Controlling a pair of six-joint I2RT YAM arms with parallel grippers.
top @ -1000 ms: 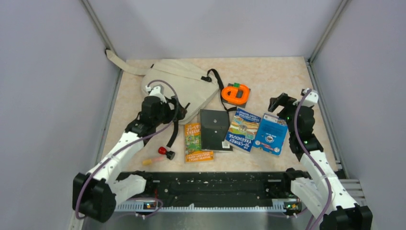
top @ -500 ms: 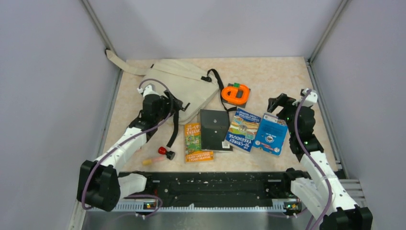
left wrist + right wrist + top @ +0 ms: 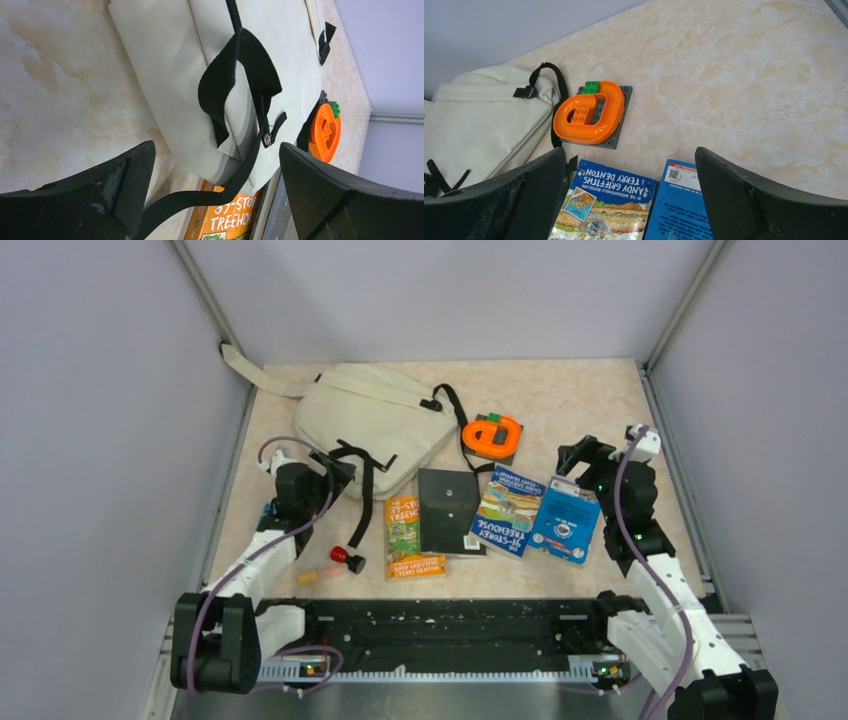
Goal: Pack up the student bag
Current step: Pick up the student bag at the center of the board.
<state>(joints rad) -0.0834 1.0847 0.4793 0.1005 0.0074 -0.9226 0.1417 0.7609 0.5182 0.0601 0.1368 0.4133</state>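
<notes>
While neither arm holds anything, the student bag (image 3: 370,425) lies flat on the table (image 3: 580,390), with a black strap (image 3: 235,65) looped over its near corner. The left gripper (image 3: 216,155) sits just at the bag's near-left edge, fingers spread wide and empty. The right gripper (image 3: 629,155) hangs well to the bag's right, fingers likewise released and empty. On the bag's near-right side lie a blue Treehouse book (image 3: 507,510), a blue booklet (image 3: 566,518), an orange book (image 3: 410,537) and a black notebook (image 3: 448,510). An orange toy (image 3: 491,435) rests just beside the bag's right corner. A small red-capped item (image 3: 345,558) lies nearer than the bag.
</notes>
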